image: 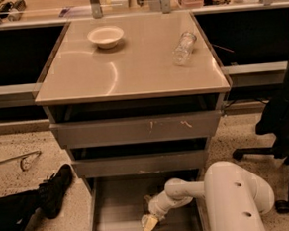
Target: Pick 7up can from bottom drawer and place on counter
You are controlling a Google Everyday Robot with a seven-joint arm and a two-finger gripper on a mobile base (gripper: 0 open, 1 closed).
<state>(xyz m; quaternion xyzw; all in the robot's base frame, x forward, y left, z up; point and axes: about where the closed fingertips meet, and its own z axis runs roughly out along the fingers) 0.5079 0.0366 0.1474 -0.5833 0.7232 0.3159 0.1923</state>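
The bottom drawer (116,214) is pulled out at the foot of the grey cabinet, and its flat grey floor shows. My white arm reaches in from the lower right. My gripper (148,224), with its pale yellowish tip, is low over the drawer floor near the middle front. I cannot make out the 7up can; the gripper and wrist cover that part of the drawer. The beige counter (131,64) is the cabinet's top, above the two shut drawer fronts.
A white bowl (105,36) stands at the counter's back left. A clear plastic bottle (184,47) lies at the back right. A black office chair (284,127) is on the right. A dark shoe and leg (46,194) rest on the floor at the left.
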